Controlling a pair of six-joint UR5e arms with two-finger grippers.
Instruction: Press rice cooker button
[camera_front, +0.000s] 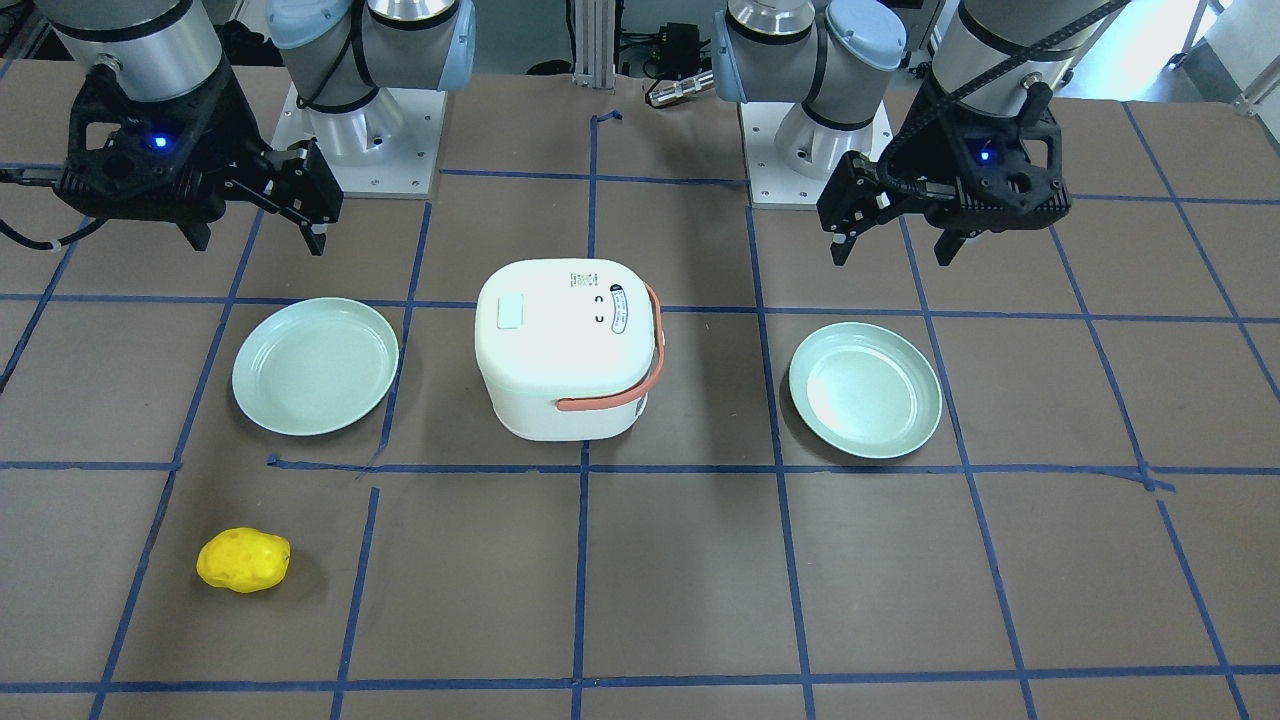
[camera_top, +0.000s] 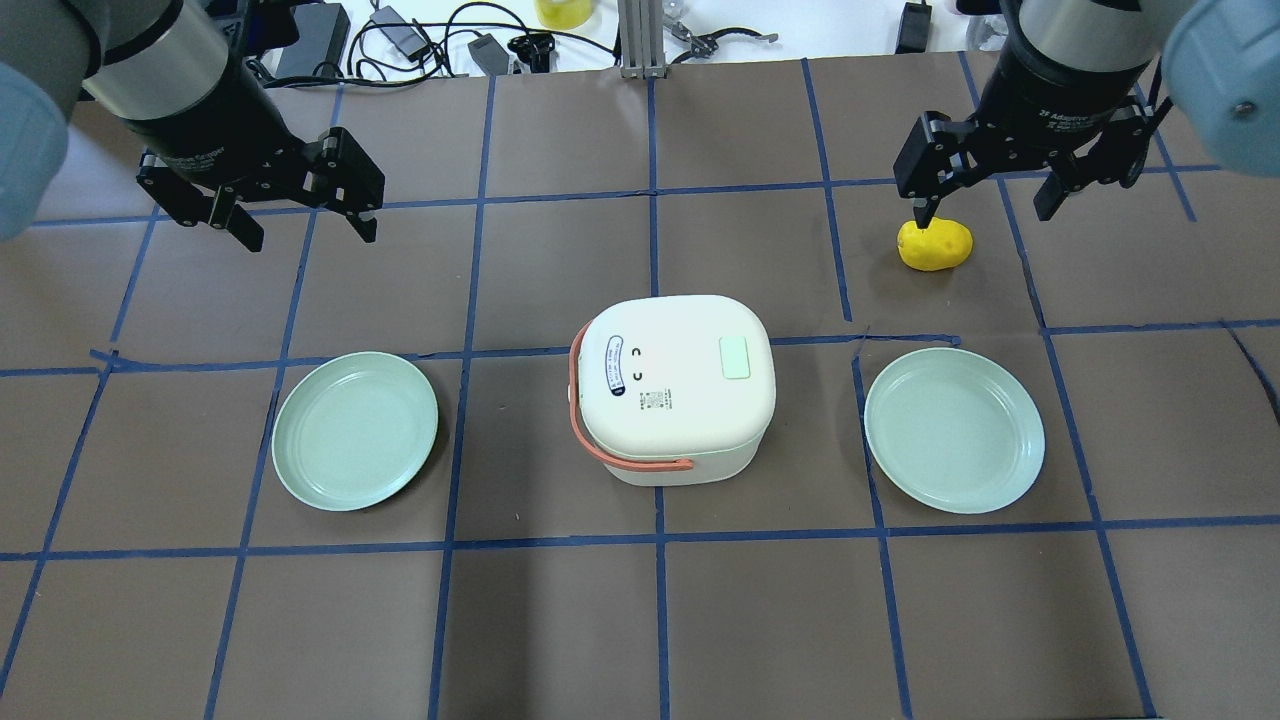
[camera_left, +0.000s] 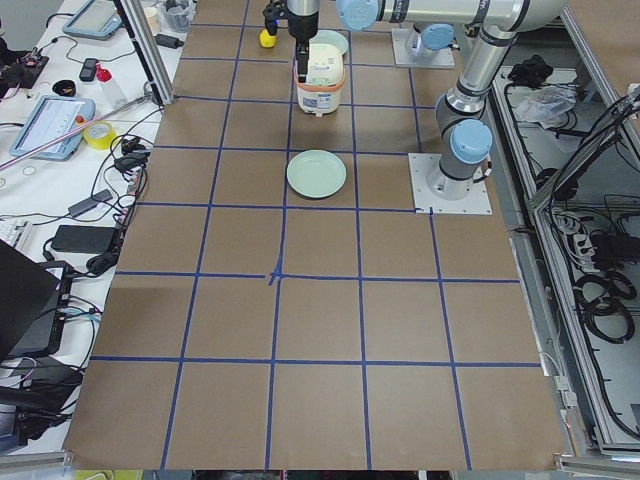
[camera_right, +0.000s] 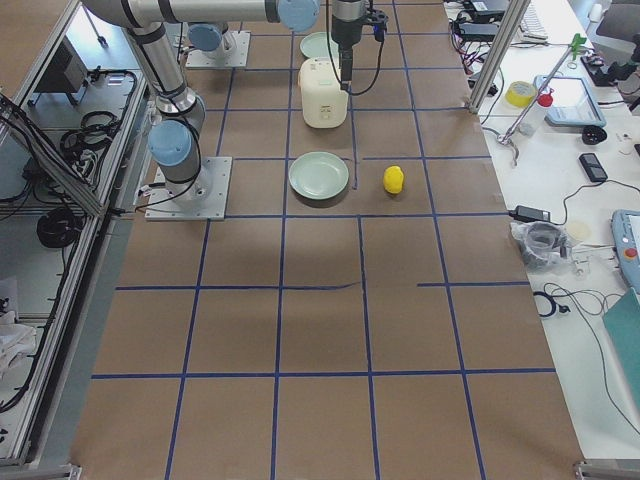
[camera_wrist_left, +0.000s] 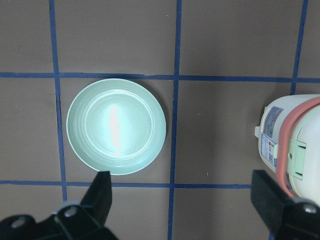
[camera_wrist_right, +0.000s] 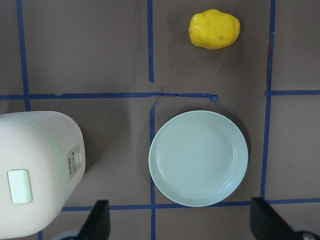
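The white rice cooker (camera_top: 675, 400) with an orange handle stands at the table's middle, and a pale green button (camera_top: 735, 357) sits on its lid. The cooker (camera_front: 565, 370) and its button (camera_front: 511, 311) also show in the front-facing view. My left gripper (camera_top: 308, 236) is open and empty, hovering far-left of the cooker. My right gripper (camera_top: 985, 212) is open and empty, hovering far-right of it, over a pale green plate. The right wrist view shows the button (camera_wrist_right: 20, 186) at lower left. The left wrist view shows the cooker's side (camera_wrist_left: 295, 145).
A pale green plate (camera_top: 355, 430) lies left of the cooker and another plate (camera_top: 955, 430) lies right of it. The yellow object (camera_front: 243, 560) lies on the far side near the right plate. Blue tape lines grid the brown table (camera_top: 660, 620).
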